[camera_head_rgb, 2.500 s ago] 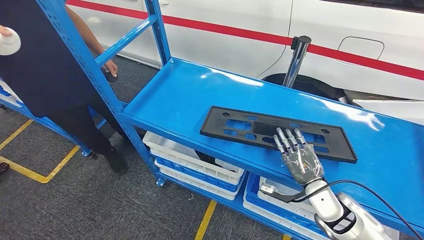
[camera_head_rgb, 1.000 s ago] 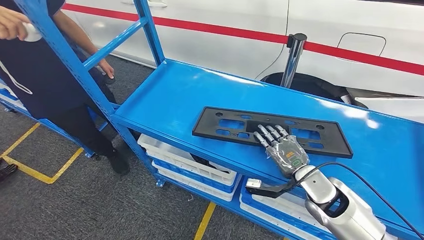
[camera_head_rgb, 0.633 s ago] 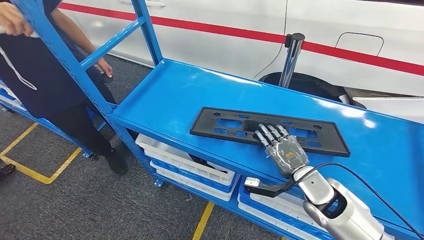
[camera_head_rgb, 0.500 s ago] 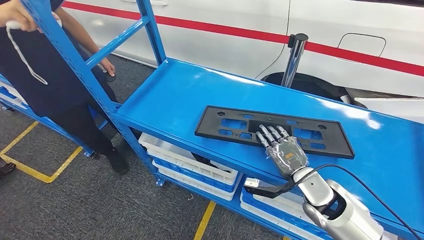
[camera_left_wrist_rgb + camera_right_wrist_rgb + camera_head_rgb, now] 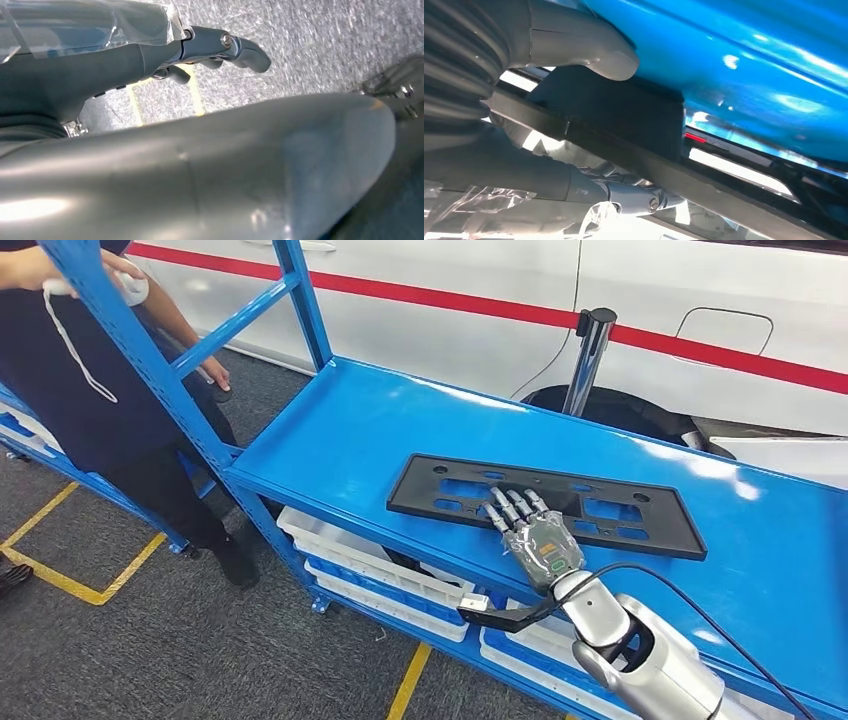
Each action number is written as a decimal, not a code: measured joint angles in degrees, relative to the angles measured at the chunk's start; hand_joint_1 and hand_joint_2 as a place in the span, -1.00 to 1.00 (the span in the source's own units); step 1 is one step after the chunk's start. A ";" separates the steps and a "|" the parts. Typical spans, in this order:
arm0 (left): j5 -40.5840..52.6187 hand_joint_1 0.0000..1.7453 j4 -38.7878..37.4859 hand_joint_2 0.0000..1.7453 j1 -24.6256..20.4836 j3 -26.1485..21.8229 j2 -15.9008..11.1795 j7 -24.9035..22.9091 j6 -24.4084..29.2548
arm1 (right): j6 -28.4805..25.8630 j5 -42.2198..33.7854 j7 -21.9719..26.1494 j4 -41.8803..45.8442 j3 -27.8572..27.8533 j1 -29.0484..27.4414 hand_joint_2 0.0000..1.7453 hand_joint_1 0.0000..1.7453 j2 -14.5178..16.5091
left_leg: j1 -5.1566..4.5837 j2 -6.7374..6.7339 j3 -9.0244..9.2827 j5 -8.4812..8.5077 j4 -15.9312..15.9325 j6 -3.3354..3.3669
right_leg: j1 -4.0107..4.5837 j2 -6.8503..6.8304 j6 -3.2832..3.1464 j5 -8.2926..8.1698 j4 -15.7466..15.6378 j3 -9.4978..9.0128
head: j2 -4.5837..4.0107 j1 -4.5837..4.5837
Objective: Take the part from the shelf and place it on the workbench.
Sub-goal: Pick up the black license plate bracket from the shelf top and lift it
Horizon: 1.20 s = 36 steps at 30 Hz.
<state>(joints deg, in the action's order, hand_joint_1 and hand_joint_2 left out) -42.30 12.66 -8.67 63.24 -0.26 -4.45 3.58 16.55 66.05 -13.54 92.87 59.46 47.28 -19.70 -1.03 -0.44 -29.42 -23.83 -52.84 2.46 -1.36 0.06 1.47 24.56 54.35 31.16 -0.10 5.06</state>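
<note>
Right hand (image 5: 535,545), silver with a clear film wrap, lies at lower centre of the head view, palm down on the near long edge of the flat black rectangular plastic plate with cut-out slots (image 5: 560,502). Fingers (image 5: 508,508) reach over the plate's top face. In the right wrist view the thick grey thumb (image 5: 589,45) sits on one face of the plate's dark edge (image 5: 634,150) and the darker fingers (image 5: 634,197) on the other, so the hand is open around the plate's edge, not yet clamped. The plate lies flat on the glossy blue metal shelf (image 5: 350,430), centre of the frame, its long side roughly along the shelf's front edge.

Left hand (image 5: 150,50), upper left of the left wrist view: fingers (image 5: 240,47) partly curled over grey floor, nothing in them.

White plastic bins (image 5: 370,560) sit under the shelf. A person in dark clothes (image 5: 90,390) stands at upper left, beside the blue upright. A white car body with a red stripe (image 5: 600,300) fills the top.
</note>
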 joint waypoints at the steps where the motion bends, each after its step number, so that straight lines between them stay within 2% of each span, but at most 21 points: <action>1: -0.07 -1.00 0.00 -1.00 0.03 -0.01 0.04 0.01 -0.02 | 0.00 -0.13 -0.23 -0.27 0.03 0.20 1.00 -1.00 0.30 | 0.17 0.02 -0.76 -1.13 -1.77 -0.36 | -0.15 -0.03 -0.21 -0.10 -0.04 0.04 | 0.00 0.01; 4: -0.30 -1.00 0.00 -1.00 0.20 -0.03 0.10 0.02 -0.04 | -0.20 -0.38 -1.10 -1.29 0.12 0.53 1.00 -1.00 1.13 | 0.88 0.05 -6.34 -6.96 -13.63 -1.67 | -0.30 -0.08 -0.53 -0.24 -0.08 0.30 | -0.01 0.03; 5: -0.36 -1.00 0.00 -1.00 0.34 -0.03 0.10 0.03 -0.04 | -0.31 -0.42 -1.48 -1.63 0.16 0.54 1.00 -1.00 1.39 | 1.06 0.05 -8.00 -8.08 -17.03 -1.89 | -0.31 -0.07 -0.54 -0.24 -0.08 0.35 | -0.01 0.03; 6: -0.45 -1.00 0.00 -1.00 0.48 -0.04 0.10 0.03 -0.04 | -0.39 -0.43 -1.85 -1.98 0.19 0.57 1.00 -1.00 1.63 | 1.16 0.05 -8.66 -8.08 -18.32 -1.96 | -0.32 -0.06 -0.55 -0.25 -0.08 0.34 | -0.01 0.03; 7: -0.52 -1.00 0.00 -1.00 0.60 -0.05 0.10 0.04 -0.04 | -0.47 -0.43 -2.15 -2.35 0.21 0.66 1.00 -1.00 1.87 | 1.22 0.05 -8.04 -6.92 -16.95 -1.88 | -0.33 -0.03 -0.54 -0.26 -0.08 0.29 | -0.01 0.03; 9: -0.68 -1.00 0.00 -1.00 0.67 -0.13 0.10 0.04 -0.04 | -0.62 -0.40 -2.95 -3.10 0.28 1.00 1.00 -1.00 2.44 | 1.15 0.07 -3.82 -2.91 -8.48 -1.30 | -0.36 0.00 -0.48 -0.30 -0.11 0.13 | -0.01 0.03; 11: -0.76 -1.00 0.00 -1.00 0.61 -0.31 0.10 0.05 -0.04 | -0.81 -0.18 -4.46 -4.08 0.34 1.36 1.00 -1.00 3.09 | 0.71 0.04 -0.17 -0.32 -0.96 -0.59 | -0.25 0.01 -0.16 -0.32 -0.12 0.03 | -0.01 0.04; 14: -0.87 -1.00 0.00 -1.00 0.64 -0.70 0.12 0.15 -0.04 | -1.09 0.46 -7.69 -6.30 0.33 1.63 1.00 -1.00 4.57 | 0.27 -0.01 0.56 0.37 1.07 0.15 | -0.22 0.01 0.84 -0.51 -0.40 -0.05 | -0.01 0.04; 16: -0.84 -1.00 0.00 -1.00 0.61 -0.96 0.21 0.23 -0.04 | -1.33 0.73 -9.04 -8.10 0.21 1.82 1.00 -1.00 5.54 | 0.48 -0.10 0.84 1.16 1.83 0.68 | -0.13 -0.02 1.25 0.45 0.92 0.57 | -0.01 0.03; 17: -0.74 -1.00 0.00 -1.00 0.52 -1.04 0.26 0.24 -0.04 | -1.50 0.88 -9.44 -9.01 0.15 1.89 1.00 -1.00 5.91 | 0.62 -0.14 0.92 1.58 2.21 0.95 | -0.02 -0.04 1.31 1.93 3.26 1.64 | -0.01 0.02; 19: -0.44 -1.00 0.00 -1.00 0.39 -1.07 0.35 0.22 -0.06 | -2.00 1.19 -10.03 -11.01 0.08 1.95 1.00 -0.97 6.70 | 0.63 -0.17 0.65 1.88 2.35 1.30 | 0.07 -0.04 1.26 6.11 11.28 5.26 | -0.01 0.01; 21: -0.12 -1.00 0.00 -1.00 0.38 -1.07 0.45 0.14 -0.16 | -2.56 1.30 -10.40 -13.04 0.02 1.99 1.00 0.03 7.57 | 0.55 -0.17 0.53 1.93 2.28 1.35 | 0.08 -0.05 1.38 7.88 16.85 7.72 | -0.01 0.01; 22: 0.00 -1.00 0.00 -1.00 0.37 -1.07 0.50 0.07 -0.26 | -2.82 1.27 -10.52 -13.99 0.01 2.09 1.00 0.53 8.02 | 0.57 -0.16 0.55 1.91 2.22 1.33 | 0.07 -0.05 1.45 7.10 16.41 7.38 | -0.01 0.01; 23: 0.11 -1.00 0.00 -1.00 0.33 -1.06 0.55 0.02 -0.36 | -3.08 1.22 -10.64 -14.90 -0.03 2.26 1.00 1.00 8.41 | 0.62 -0.15 0.59 1.87 2.10 1.25 | 0.01 -0.06 1.48 5.38 13.57 5.86 | -0.01 0.01; 24: 0.19 -1.00 0.00 -1.00 0.26 -1.06 0.59 -0.06 -0.45 | -3.30 1.15 -10.78 -15.71 -0.08 2.46 1.00 1.00 8.74 | 0.68 -0.13 0.60 1.77 1.87 1.09 | -0.07 -0.09 1.51 3.34 9.32 3.60 | 0.00 0.00; 26: 0.25 -1.00 0.00 -1.00 0.06 -1.06 0.65 -0.18 -0.52 | -3.71 0.91 -11.08 -17.29 -0.27 3.09 1.00 1.00 9.37 | 0.51 -0.08 0.28 1.28 1.03 0.50 | -0.12 -0.06 1.28 0.94 2.04 -0.10 | 0.00 -0.01; 27: 0.25 -1.00 0.00 -1.00 -0.03 -1.06 0.66 -0.25 -0.54 | -3.97 0.74 -11.18 -18.15 -0.43 3.37 1.00 1.00 9.69 | 0.43 -0.06 0.08 1.07 0.69 0.18 | -0.04 -0.02 1.05 0.66 0.41 -0.88 | 0.00 -0.01; 31: 0.24 -1.00 0.00 -1.00 -0.05 -1.06 0.72 -0.33 -0.55 | -4.70 0.04 -11.26 -21.30 -0.98 4.41 1.00 1.00 10.70 | 0.77 0.00 -0.52 0.12 -0.70 -0.81 | 0.03 -0.03 -0.24 0.46 -0.09 -0.92 | -0.01 0.02; 33: 0.20 -1.00 0.00 -1.00 0.01 -1.06 0.80 -0.32 -0.56 | -4.82 -0.21 -11.27 -22.52 -1.19 4.84 1.00 1.00 11.10 | 1.10 0.02 -3.01 -3.11 -6.23 -1.59 | -0.27 -0.19 -0.60 0.21 -0.15 -0.77 | -0.01 0.06; 35: 0.14 -1.00 0.00 -1.00 0.13 -1.06 0.83 -0.31 -0.57 | -4.93 -0.41 -11.27 -23.40 -1.26 4.94 1.00 1.00 11.36 | 1.51 0.01 -6.93 -6.82 -14.69 -2.33 | -0.33 -0.24 -0.73 0.11 -0.14 -0.55 | -0.01 0.07; 36: 0.13 -1.00 0.00 -1.00 0.21 -1.06 0.83 -0.30 -0.57 | -5.01 -0.47 -11.28 -23.76 -1.27 4.94 1.00 1.00 11.48 | 1.67 0.01 -8.17 -7.53 -17.36 -2.53 | -0.35 -0.24 -0.73 0.09 -0.14 -0.52 | -0.01 0.07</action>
<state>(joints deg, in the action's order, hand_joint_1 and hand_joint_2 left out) -42.17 12.66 -8.46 62.18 0.57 -4.75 3.02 11.54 65.58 -24.81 69.11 58.19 52.22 -8.22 0.64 -0.42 -37.58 -31.36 -70.20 -0.08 -1.71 -0.17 0.74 24.65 54.21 30.64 -0.11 5.13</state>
